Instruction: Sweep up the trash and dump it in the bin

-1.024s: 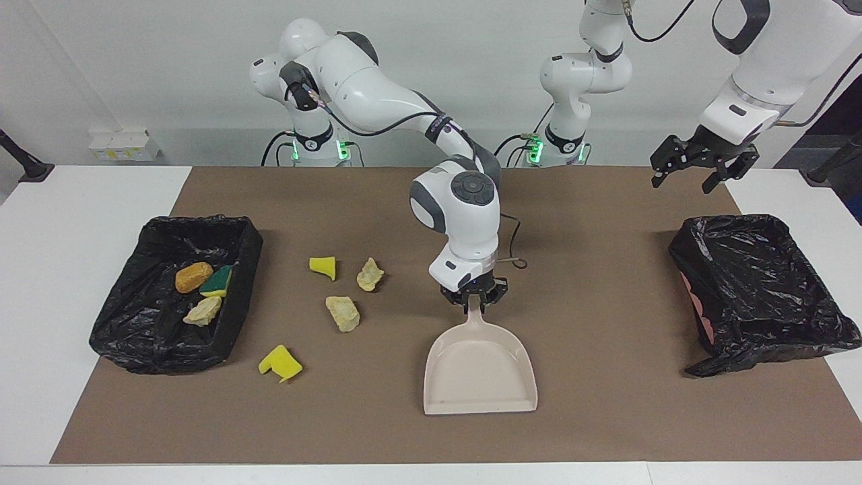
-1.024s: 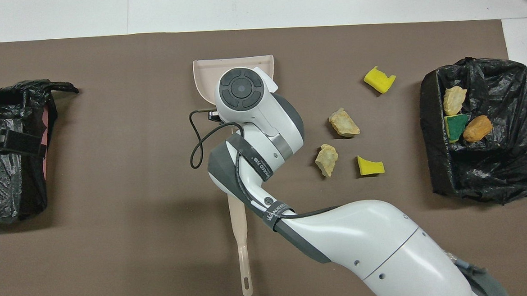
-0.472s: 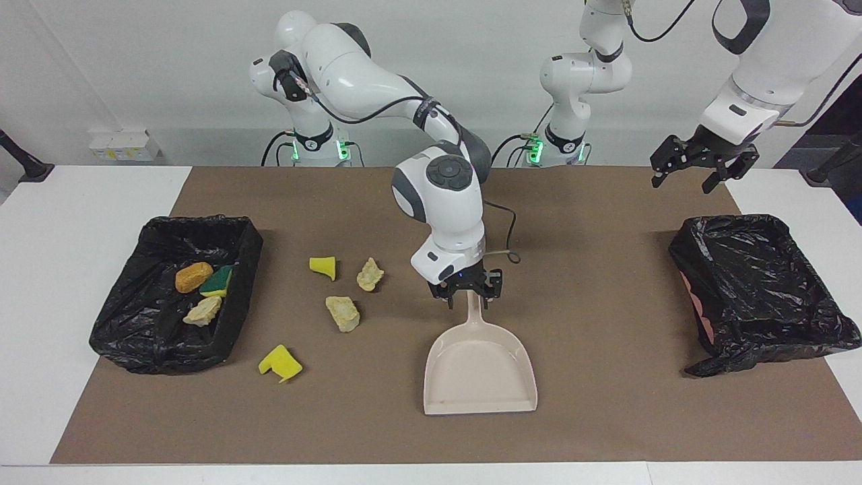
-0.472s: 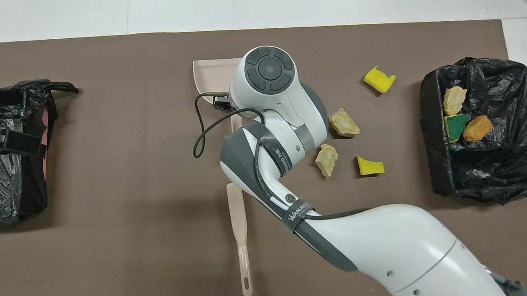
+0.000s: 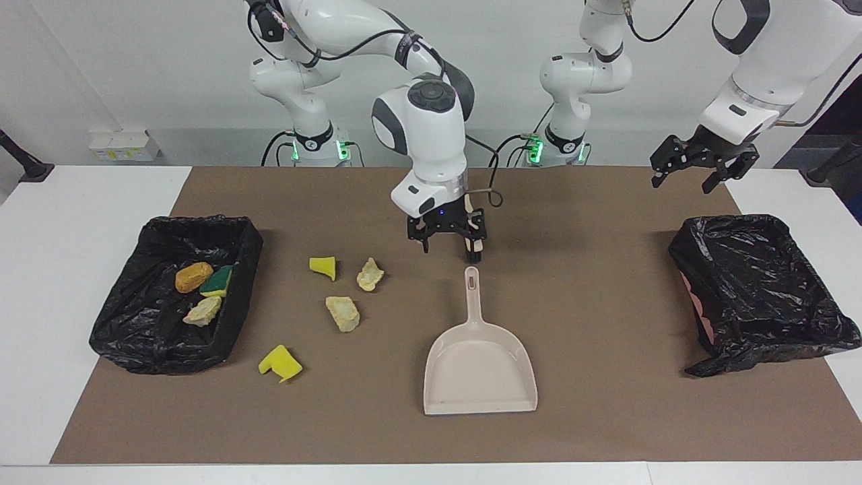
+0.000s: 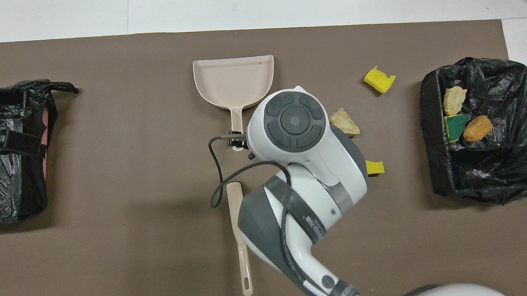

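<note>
From the facing view we see the right claw (image 5: 446,242) hanging in the air over the brown mat (image 5: 592,283), above the handle tip of the beige plastic dustpan (image 5: 479,367); its fingers stand spread apart and grip nothing. The dustpan lies flat on the mat, handle pointing toward the robots. The left claw (image 5: 700,170) waits raised above the bench (image 5: 67,269) at the left arm's end, fingers wide and empty, over the mat's edge by the black bag-lined bin (image 5: 764,289) at that end.

The trash is split. Three scraps lie inside the other black bag-lined bin (image 5: 135,323) at the right arm's end: an orange-brown bread-like lump (image 5: 193,276), a yellow-and-green sponge piece (image 5: 217,281) and a pale beige rock-like lump (image 5: 202,311). Four more lie loose on the mat between that bin and the dustpan: a small yellow sponge wedge (image 5: 323,266), a beige rock lump (image 5: 370,274) beside it, a second beige rock lump (image 5: 343,313) farther from the robots, and a larger yellow sponge chunk (image 5: 280,363) farthest out.

From the overhead view we find the right arm covering part of the loose scraps (its own claw is hidden under the wrist). A slim beige brush handle (image 6: 240,239) lies on the mat nearer to the robots than the dustpan.
</note>
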Tool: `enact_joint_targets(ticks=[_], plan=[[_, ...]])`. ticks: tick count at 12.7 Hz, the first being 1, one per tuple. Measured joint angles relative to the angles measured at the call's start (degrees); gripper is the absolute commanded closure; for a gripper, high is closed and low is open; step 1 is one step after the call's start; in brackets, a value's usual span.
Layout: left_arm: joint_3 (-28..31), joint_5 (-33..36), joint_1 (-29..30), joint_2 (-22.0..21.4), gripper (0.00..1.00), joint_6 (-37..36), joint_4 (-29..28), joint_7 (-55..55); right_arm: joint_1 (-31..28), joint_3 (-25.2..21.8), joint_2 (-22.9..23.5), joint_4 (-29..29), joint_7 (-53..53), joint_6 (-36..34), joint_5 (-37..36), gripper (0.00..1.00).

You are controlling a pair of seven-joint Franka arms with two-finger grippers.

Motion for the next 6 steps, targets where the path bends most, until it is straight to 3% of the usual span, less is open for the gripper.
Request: enact_joint_targets(ticks=[3,6], plan=[[0.00,0.00,0.00,0.00,0.00,0.00,0.00,0.00,4.63,0.33,-6.92,-11.29,2.15,0.88,0.02,0.00],[0.00,0.00,0.00,0.00,0.00,0.00,0.00,0.00,8.65,0.35,-10.77,-17.81,3.27,1.93,3.91,0.00]])
